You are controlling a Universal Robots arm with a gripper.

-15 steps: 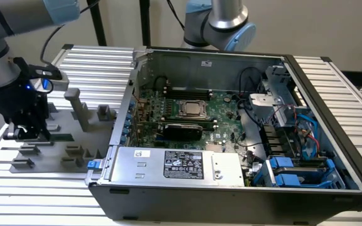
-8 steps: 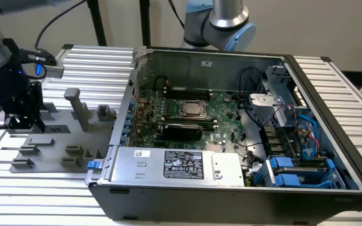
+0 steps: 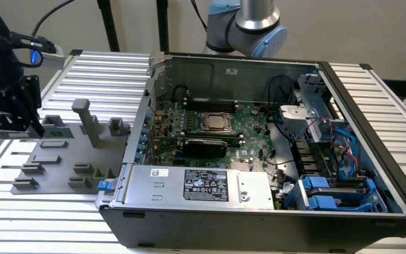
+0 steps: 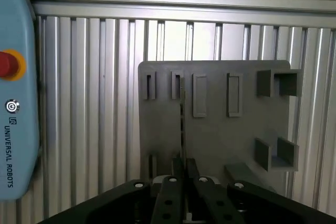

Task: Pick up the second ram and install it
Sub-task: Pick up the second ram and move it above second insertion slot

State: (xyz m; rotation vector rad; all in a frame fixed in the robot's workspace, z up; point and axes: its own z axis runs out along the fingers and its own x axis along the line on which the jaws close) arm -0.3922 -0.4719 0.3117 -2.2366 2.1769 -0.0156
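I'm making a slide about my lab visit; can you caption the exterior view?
Robot gripper over a grey tray, beside an open computer case on a slatted metal table.

The second ram (image 4: 181, 124) presents its broad green face, its chips showing. The hand (image 4: 182, 167) is cut off by the picture's edge. The label (image 3: 206, 186) on the power supply (image 3: 154, 185) inside the computer case (image 3: 259, 222) is too small to read.

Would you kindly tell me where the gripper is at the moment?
The gripper is at the exterior view's left, low over the left end of the grey tray, well apart from the open computer case.
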